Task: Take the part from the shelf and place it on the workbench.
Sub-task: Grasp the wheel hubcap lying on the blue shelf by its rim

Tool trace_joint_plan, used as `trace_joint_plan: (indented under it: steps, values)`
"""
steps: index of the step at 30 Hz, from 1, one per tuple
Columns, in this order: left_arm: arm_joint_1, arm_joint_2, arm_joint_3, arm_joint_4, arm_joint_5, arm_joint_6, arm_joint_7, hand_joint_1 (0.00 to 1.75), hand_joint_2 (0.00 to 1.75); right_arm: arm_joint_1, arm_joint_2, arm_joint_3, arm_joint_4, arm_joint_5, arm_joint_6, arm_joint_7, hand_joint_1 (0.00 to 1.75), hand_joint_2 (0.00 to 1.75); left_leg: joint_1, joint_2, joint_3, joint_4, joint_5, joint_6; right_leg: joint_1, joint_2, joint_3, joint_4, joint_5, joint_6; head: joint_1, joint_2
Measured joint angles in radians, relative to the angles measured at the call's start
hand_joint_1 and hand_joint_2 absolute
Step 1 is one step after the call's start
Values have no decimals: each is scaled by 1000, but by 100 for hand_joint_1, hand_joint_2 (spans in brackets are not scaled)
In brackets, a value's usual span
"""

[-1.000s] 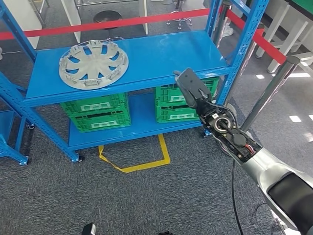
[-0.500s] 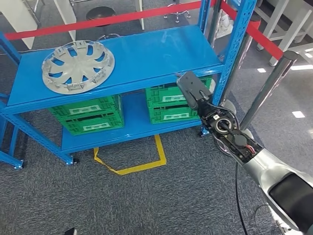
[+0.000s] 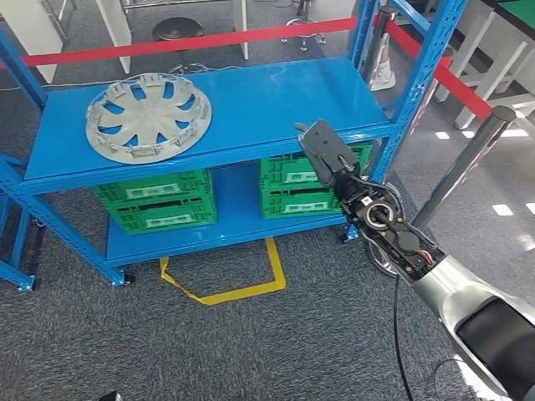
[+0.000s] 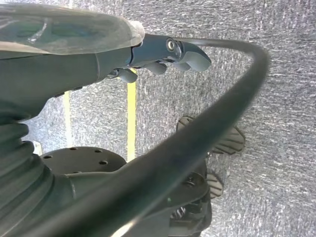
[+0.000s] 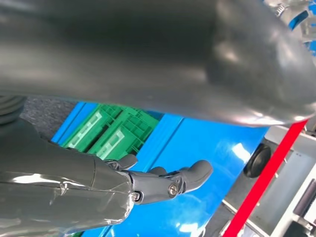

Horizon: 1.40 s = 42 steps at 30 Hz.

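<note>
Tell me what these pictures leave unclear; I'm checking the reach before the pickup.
- Head view: right hand seen from behind; its fingers are hidden by the hand itself.
- Right wrist view: wheel cover cut off by the picture's edge and the arm.
- Head view: crate contents hidden under the shelf.

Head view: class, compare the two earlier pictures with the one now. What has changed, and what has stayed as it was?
The whole picture shifts from frame to frame, so the camera moved, not the things. The right robot hand stays raised before the blue shelf's front edge, holding nothing. The wheel cover still lies flat on the shelf, untouched, above the green crates.
</note>
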Motion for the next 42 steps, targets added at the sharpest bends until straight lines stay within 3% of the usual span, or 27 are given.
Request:
trace_joint_plan:
  steps: [2, 3, 5, 7, 8, 11, 13, 16, 17, 18, 19, 21, 23, 26, 28, 31, 32, 33, 35, 37, 39, 42]
  values:
    - [1, 1, 0, 0, 1, 1, 0, 0, 175, 7, 0, -1, 0, 0, 0, 1, 0, 0, -2, -1, 8, 1, -7, 3, 0, 0, -55, 91, -15, 4, 3, 0]
    - [1, 1, 0, 0, 1, 1, 0, 0, 175, 9, 0, -1, 0, 0, 0, 1, 0, 0, -2, -1, 14, 2, -11, 3, 0, 0, -58, 82, 7, 5, 4, 0]
    - [2, 1, 0, 0, 1, 1, 0, 0, 175, 8, 0, -3, 0, 0, 0, 1, 0, 0, -3, -2, 27, 3, -20, 0, 1, -1, -13, -37, 92, 1, 9, 0]
    - [1, 1, 0, 0, 1, 1, 0, 0, 175, 5, 0, -4, 0, 0, 0, 1, 0, 0, -6, -3, 34, 6, -28, -5, 6, -2, 43, -162, 145, -8, 10, 0]
    - [1, 1, 0, 0, 1, 1, 0, 0, 175, 4, 0, -5, -1, 0, 0, 1, 0, 0, -7, -3, 32, 7, -30, -9, 9, -2, 58, -194, 150, -13, 9, 0]
    - [1, 3, 0, 0, 2, 1, 0, 0, 175, 4, 0, -6, -1, 0, -1, 1, 0, 0, -9, 2, 22, 21, -33, -21, 9, -1, 71, -215, 142, -27, 10, 0]
    - [0, 4, 0, 0, 3, 2, 0, 0, 175, 3, 1, -8, -4, 1, 0, 0, 0, 0, -13, 5, -4, 96, -61, -34, 0, -3, 83, -226, 144, -34, 5, 0]
    - [-1, 5, 0, 0, 5, 2, 0, 0, 175, 0, 1, -11, -5, 2, 2, 1, 0, 0, -3, 5, -104, 290, -142, -49, -4, -5, 93, -234, 142, -40, -8, 0]
    - [0, 4, 0, 0, 6, 2, 0, 0, 175, 0, 1, -11, -5, 2, 2, 1, 0, 0, 4, 4, -133, 328, -152, -53, -5, -5, 94, -234, 140, -40, -9, 0]
    - [1, 4, 0, 0, 7, 3, 0, 0, 175, 1, 1, -11, -5, 2, 3, 1, 0, 0, 9, 5, -147, 334, -143, -56, -7, -5, 96, -233, 138, -39, -10, 0]
    - [2, 4, 0, 1, 8, 3, 0, 0, 175, 2, 1, -11, -5, 3, 3, 1, 0, 0, 15, 5, -142, 303, -114, -60, -10, -4, 98, -233, 136, -36, -10, 0]
    - [2, 5, 0, 1, 10, 5, -1, 0, 175, 2, 1, -11, -5, 4, 4, 1, 0, 0, 26, 6, -88, 160, -30, -68, -16, -3, 103, -230, 128, -24, -12, 0]
    - [0, 5, 0, 1, 13, 6, -2, 0, 175, 0, 1, -13, -5, 5, 5, 1, 0, 0, 30, 2, -43, 48, 12, -69, -15, 0, 104, -226, 119, -9, -13, 0]
    - [-1, 7, 1, 1, 17, 10, -5, 0, 175, -1, 1, -14, -6, 6, 7, 2, 0, 0, 26, -3, -33, 27, 7, -48, -16, 1, 107, -234, 115, 10, -5, 0]
    - [-2, 9, 2, 1, 21, 11, -8, 0, 175, -2, 1, -15, -6, 7, 10, 2, 0, 0, 24, -3, -25, 24, 4, -33, -19, -2, 93, -199, 90, 17, 2, 0]
    - [-2, 11, 4, 1, 29, 12, -12, 0, 175, -5, 1, -15, -4, 9, 15, 2, 0, 0, 15, -3, -15, 22, -4, -16, -9, -4, -1, -5, 10, 9, 17, 0]
    - [-1, 11, 5, 1, 32, 13, -12, 0, 175, -4, 1, -14, -3, 10, 17, 2, 0, 0, 10, -3, -12, 22, -6, -12, -5, -4, -33, 50, -3, 6, 21, 0]
    - [0, 12, 6, 1, 35, 15, -13, 0, 175, -3, 1, -13, -2, 10, 19, 2, 0, 0, 5, -4, -8, 22, -10, -8, 0, -4, -51, 73, 2, 0, 25, 0]
    - [2, 12, 6, 2, 38, 19, -14, 0, 175, -3, 1, -12, 0, 10, 23, 1, 0, 0, -5, -6, 4, 23, -17, -3, 10, -4, -33, 10, 61, -16, 29, 0]
    - [3, 11, 6, 2, 39, 21, -16, 0, 175, -6, 1, -12, 0, 10, 25, 0, 0, 0, -11, -8, 16, 21, -24, -2, 23, -4, 24, -120, 127, -39, 27, 0]
    - [4, 8, 6, 2, 41, 21, -18, 0, 175, -12, 2, -11, 1, 10, 27, -1, 0, 0, -11, -8, 18, 18, -27, -5, 34, -5, 64, -200, 146, -54, 24, 0]
    - [7, 10, 7, 2, 42, 22, -19, 0, 175, -14, 2, -11, 1, 11, 27, -2, 0, 0, -10, -6, 22, 13, -28, -18, 32, -6, 82, -231, 146, -55, 30, 0]
